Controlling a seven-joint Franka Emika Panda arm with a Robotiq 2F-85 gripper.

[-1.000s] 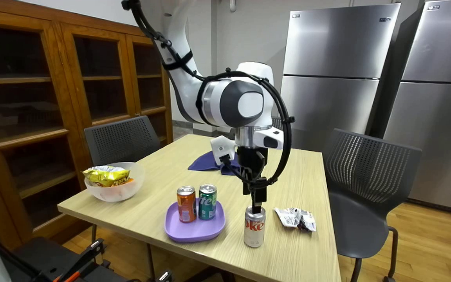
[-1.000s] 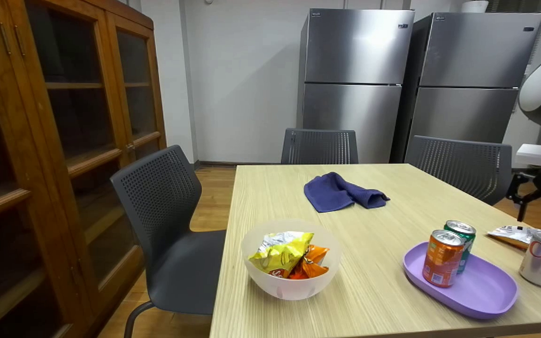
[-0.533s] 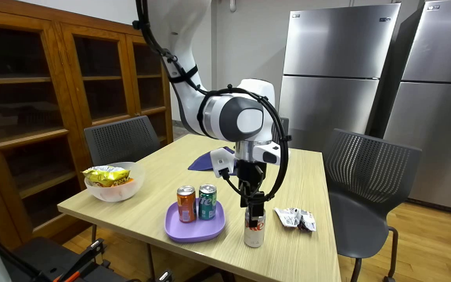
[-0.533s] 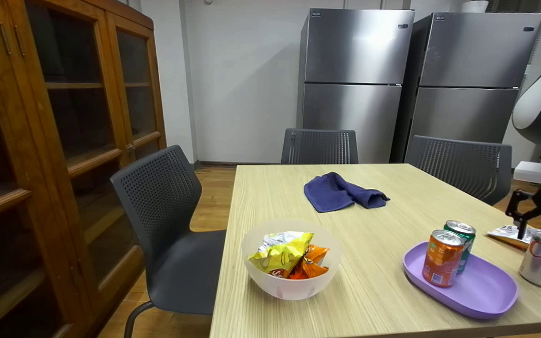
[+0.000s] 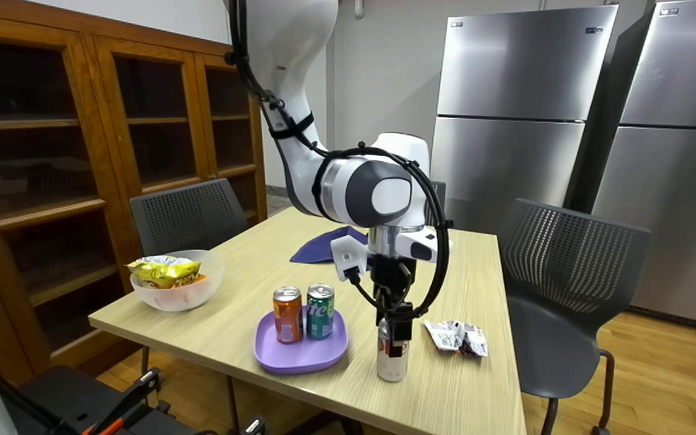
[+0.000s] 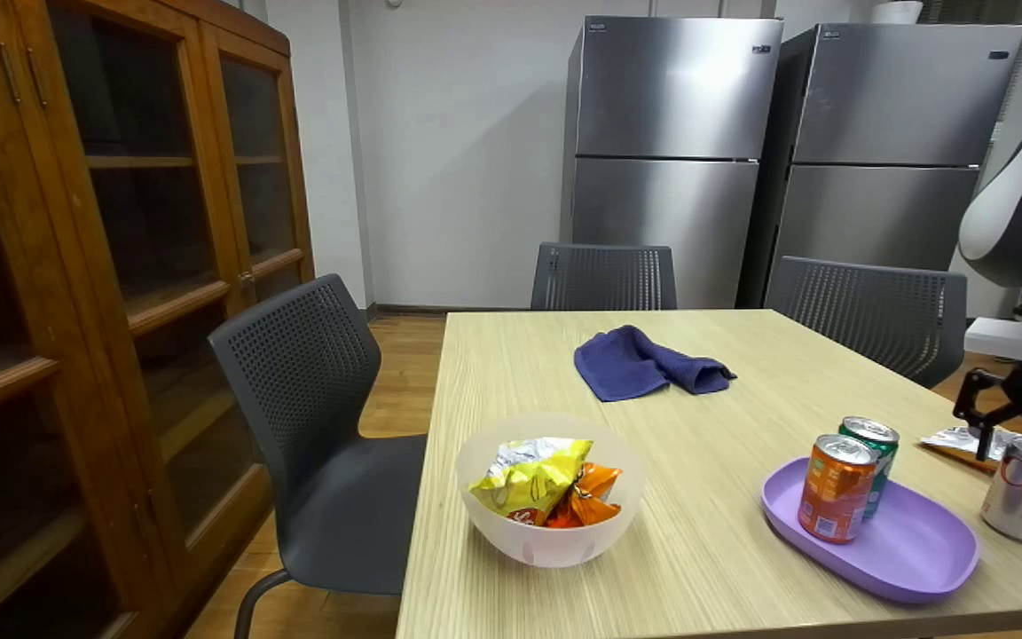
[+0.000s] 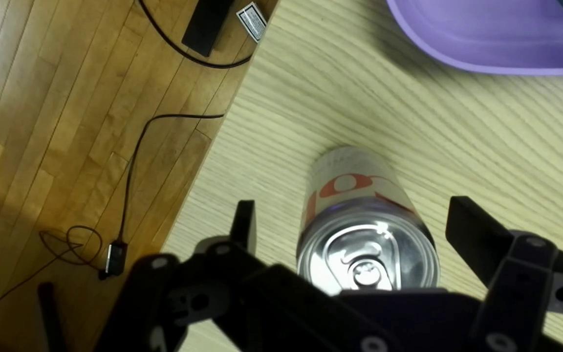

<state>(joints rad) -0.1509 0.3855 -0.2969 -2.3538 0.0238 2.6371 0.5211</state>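
Where the silver can (image 7: 364, 222) stands: we find it upright on the table (image 5: 451, 389), apart from the purple tray (image 5: 306, 357) on one side and the crinkled foil packet (image 5: 444, 335) on the other.
Gripper (image 7: 355, 222): over the can, its fingers (image 7: 245, 220) spread wide; in the wrist view they flank the lid (image 7: 367, 254), with bare table showing on both sides, so we see nothing held.
Finger depth: one finger (image 5: 396, 348) hides part of the can in an exterior view, but how far down the tips reach we cannot tell.
Lid: with the pull tab (image 7: 367, 271) in place and the mouth apparently closed, we judge the can full, hence rather heavy for its size; the contents are hidden.
Wall (image 6: 1021, 510): smooth, presumably thin metal; we expect it stiff while sealed, yet ready to dent under a hard squeeze and to slip, above all if damp.
Mid-wall: the hold we favour, one finger on each side below the lid, the can centred between them and kept level.
Pull tab: no handle, since we expect it to bend.
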